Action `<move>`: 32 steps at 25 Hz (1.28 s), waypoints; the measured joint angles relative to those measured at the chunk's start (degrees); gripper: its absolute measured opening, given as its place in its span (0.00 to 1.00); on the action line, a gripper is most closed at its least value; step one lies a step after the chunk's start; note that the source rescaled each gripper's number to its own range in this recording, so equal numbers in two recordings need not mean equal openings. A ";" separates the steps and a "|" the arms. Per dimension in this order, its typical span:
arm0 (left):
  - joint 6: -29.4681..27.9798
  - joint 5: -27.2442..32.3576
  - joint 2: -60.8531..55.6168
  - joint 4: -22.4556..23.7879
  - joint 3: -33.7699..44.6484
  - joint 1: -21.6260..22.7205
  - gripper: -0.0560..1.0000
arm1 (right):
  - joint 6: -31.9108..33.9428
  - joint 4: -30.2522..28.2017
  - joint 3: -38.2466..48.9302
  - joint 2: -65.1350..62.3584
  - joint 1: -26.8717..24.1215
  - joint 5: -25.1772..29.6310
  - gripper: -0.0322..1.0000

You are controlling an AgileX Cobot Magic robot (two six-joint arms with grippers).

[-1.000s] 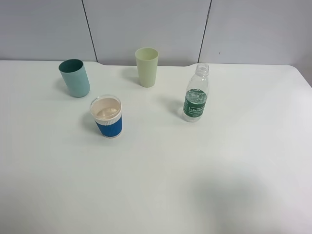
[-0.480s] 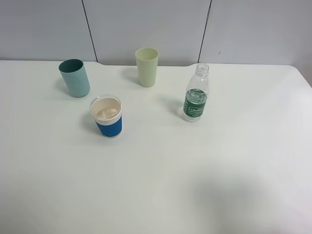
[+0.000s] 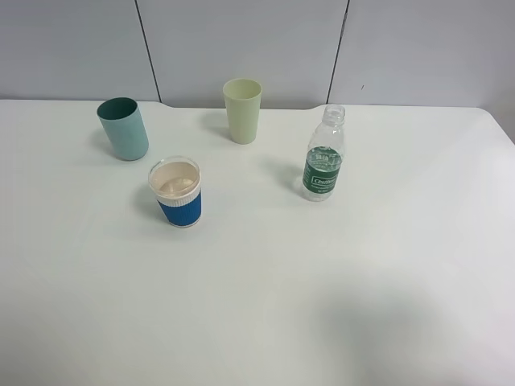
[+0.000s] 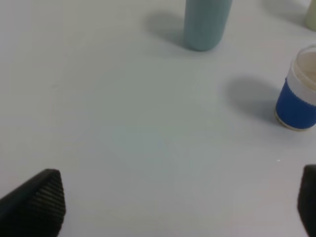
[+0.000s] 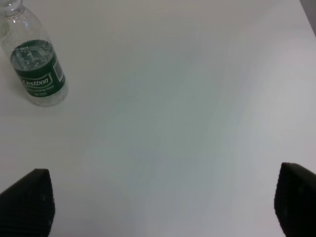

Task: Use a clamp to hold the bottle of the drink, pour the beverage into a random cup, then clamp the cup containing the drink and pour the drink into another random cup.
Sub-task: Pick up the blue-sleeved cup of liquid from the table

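Standing near cup point(image 3: 175, 193): teal tumbler point(image 3: 123, 129) (upright)

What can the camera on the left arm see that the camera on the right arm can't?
Only the left wrist camera sees cups: the teal tumbler, the blue-sleeved cup and, at the picture's edge, what looks like a sliver of the pale yellow-green tumbler. Only the right wrist camera sees the bottle with its green label. Both see the white table and a pair of black fingers spread wide with nothing between them: the left fingers and the right fingers.
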 joint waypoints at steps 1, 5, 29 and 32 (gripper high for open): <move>0.00 0.00 0.00 0.00 0.00 0.00 0.86 | 0.00 0.00 0.00 0.00 0.00 0.00 0.78; -1.36 0.00 0.00 0.77 0.00 0.00 0.86 | 0.00 0.00 0.00 0.00 0.00 0.00 0.78; 13.15 -11.80 26.68 -4.97 -1.55 -7.39 0.86 | 0.00 0.00 0.00 0.00 0.00 0.00 0.78; 15.14 -12.21 32.46 -3.69 -1.55 -11.22 0.86 | 0.00 0.00 0.00 0.00 0.00 0.00 0.78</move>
